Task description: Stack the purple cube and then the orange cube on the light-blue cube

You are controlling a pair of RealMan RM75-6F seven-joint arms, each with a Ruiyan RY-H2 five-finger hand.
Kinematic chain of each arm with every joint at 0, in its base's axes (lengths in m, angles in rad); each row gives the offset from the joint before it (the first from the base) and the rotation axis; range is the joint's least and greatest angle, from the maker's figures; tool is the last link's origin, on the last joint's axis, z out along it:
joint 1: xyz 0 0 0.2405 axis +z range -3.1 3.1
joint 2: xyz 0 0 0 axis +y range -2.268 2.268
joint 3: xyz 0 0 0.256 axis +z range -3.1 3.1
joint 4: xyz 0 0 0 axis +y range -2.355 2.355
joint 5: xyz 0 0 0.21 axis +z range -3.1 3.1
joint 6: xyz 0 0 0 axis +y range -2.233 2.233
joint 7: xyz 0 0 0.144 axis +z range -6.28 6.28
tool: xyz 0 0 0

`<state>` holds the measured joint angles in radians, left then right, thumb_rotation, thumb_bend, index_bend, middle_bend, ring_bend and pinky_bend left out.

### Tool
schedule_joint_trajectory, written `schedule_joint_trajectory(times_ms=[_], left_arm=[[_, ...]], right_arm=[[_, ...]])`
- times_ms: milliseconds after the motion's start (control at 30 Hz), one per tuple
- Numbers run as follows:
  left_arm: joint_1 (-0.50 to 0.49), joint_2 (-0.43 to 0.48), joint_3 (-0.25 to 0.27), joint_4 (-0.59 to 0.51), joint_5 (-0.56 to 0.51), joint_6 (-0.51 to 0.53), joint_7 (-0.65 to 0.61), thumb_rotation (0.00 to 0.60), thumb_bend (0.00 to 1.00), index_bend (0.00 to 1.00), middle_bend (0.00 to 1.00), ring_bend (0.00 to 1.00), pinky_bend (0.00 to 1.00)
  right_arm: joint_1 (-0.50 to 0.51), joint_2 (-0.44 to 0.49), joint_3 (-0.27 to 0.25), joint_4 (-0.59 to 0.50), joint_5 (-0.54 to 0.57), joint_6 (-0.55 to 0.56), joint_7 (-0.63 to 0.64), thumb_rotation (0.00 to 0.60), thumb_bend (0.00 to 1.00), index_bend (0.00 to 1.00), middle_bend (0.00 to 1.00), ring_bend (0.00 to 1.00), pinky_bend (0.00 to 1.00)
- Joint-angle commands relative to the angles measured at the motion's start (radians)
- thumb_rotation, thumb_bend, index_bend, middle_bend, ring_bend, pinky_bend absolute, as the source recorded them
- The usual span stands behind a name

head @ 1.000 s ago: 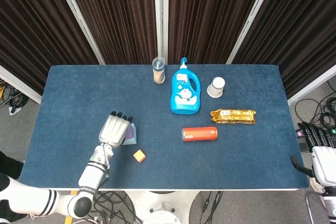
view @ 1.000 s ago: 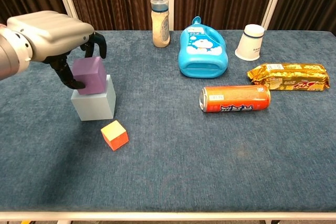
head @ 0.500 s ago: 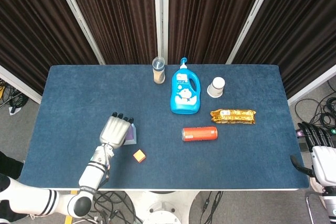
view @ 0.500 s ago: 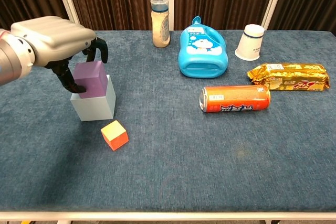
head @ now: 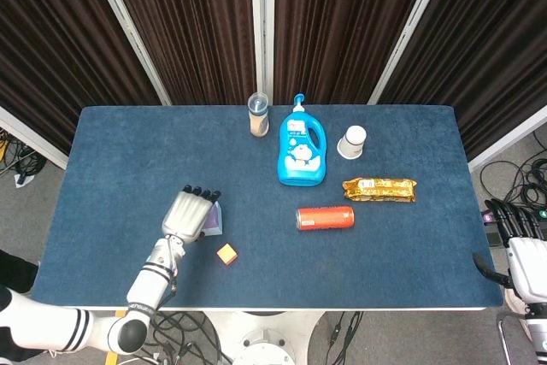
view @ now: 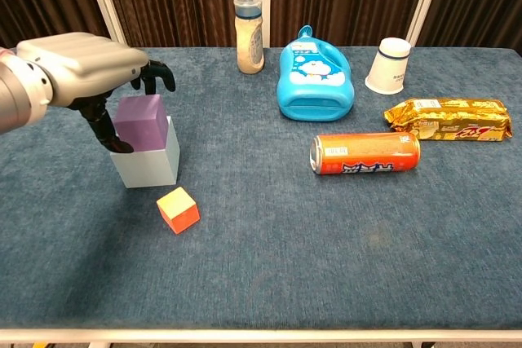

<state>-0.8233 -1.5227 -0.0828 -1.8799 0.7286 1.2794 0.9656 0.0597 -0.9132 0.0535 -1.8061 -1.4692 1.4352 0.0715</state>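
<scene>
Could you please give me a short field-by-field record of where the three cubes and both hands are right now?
purple cube: sits on the light-blue cube, toward its front part
orange cube: on the table, in front of the stack, apart from it
left hand: over the purple cube, fingers apart around it; contact cannot be told
right hand: off the table's right edge, holding nothing visible; fingers too small to judge
task stage: purple cube placed; orange cube not yet stacked
</scene>
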Motion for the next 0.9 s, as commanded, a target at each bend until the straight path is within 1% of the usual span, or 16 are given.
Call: schedule_joint_trajectory(times_ms=[33, 133, 233, 400, 467, 533, 633, 667, 733, 767, 867, 900], left_arm=[[0.0, 0.017, -0.008, -0.02, -0.021, -0.004, -0.002, 0.6, 0.18, 0.24, 0.37, 0.25, 0.27], [0.002, 0.036, -0.011, -0.043, -0.021, 0.006, -0.004, 0.6, 0.17, 0.23, 0.35, 0.24, 0.26], [0.01, 0.071, -0.016, -0.088, -0.013, 0.03, -0.009, 0.6, 0.17, 0.23, 0.34, 0.23, 0.25], [0.035, 0.174, -0.001, -0.203, 0.007, 0.083, 0.006, 0.6, 0.17, 0.23, 0.33, 0.22, 0.25], [0.05, 0.219, 0.0, -0.253, 0.01, 0.094, -0.015, 0.6, 0.17, 0.23, 0.33, 0.22, 0.25], [0.065, 0.252, 0.004, -0.278, 0.044, 0.098, -0.045, 0.6, 0.17, 0.23, 0.33, 0.22, 0.25], [0.094, 0.293, 0.043, -0.256, 0.22, 0.083, -0.117, 0.6, 0.17, 0.23, 0.33, 0.22, 0.26], [0.106, 0.302, 0.07, -0.23, 0.32, 0.069, -0.157, 0.6, 0.17, 0.23, 0.33, 0.22, 0.26], [0.118, 0.321, 0.12, -0.179, 0.487, 0.031, -0.236, 0.6, 0.17, 0.24, 0.33, 0.22, 0.29], [0.124, 0.333, 0.15, -0.142, 0.591, 0.016, -0.284, 0.6, 0.17, 0.24, 0.33, 0.22, 0.3], [0.141, 0.336, 0.205, -0.07, 0.787, 0.011, -0.376, 0.6, 0.17, 0.28, 0.34, 0.23, 0.36], [0.144, 0.332, 0.216, -0.055, 0.83, 0.01, -0.397, 0.6, 0.17, 0.3, 0.35, 0.23, 0.38]], right_arm=[[0.0, 0.001, -0.001, 0.0, 0.0, -0.001, 0.001, 0.6, 0.23, 0.04, 0.07, 0.0, 0.0], [-0.001, 0.001, -0.001, 0.001, 0.001, -0.001, 0.003, 0.6, 0.23, 0.04, 0.07, 0.0, 0.0], [-0.001, 0.003, 0.0, 0.001, 0.002, 0.0, 0.006, 0.6, 0.23, 0.04, 0.07, 0.0, 0.0], [-0.001, 0.007, -0.003, -0.001, -0.004, -0.002, 0.013, 0.6, 0.23, 0.04, 0.07, 0.0, 0.0], [0.0, 0.008, -0.005, -0.001, -0.008, -0.005, 0.012, 0.6, 0.23, 0.04, 0.07, 0.0, 0.0], [0.0, 0.006, -0.006, -0.001, -0.008, -0.006, 0.006, 0.6, 0.23, 0.04, 0.07, 0.0, 0.0], [0.002, 0.001, -0.006, -0.003, -0.005, -0.009, -0.008, 0.6, 0.23, 0.04, 0.07, 0.0, 0.0], [0.003, 0.0, -0.006, -0.004, -0.003, -0.011, -0.014, 0.6, 0.23, 0.04, 0.07, 0.0, 0.0], [0.003, -0.003, -0.006, -0.005, 0.0, -0.012, -0.022, 0.6, 0.23, 0.04, 0.07, 0.0, 0.0], [0.003, -0.004, -0.006, -0.006, 0.002, -0.012, -0.025, 0.6, 0.23, 0.04, 0.07, 0.0, 0.0], [0.004, -0.005, -0.004, -0.007, 0.007, -0.013, -0.031, 0.6, 0.23, 0.04, 0.07, 0.0, 0.0], [0.004, -0.005, -0.004, -0.006, 0.007, -0.013, -0.03, 0.6, 0.23, 0.04, 0.07, 0.0, 0.0]])
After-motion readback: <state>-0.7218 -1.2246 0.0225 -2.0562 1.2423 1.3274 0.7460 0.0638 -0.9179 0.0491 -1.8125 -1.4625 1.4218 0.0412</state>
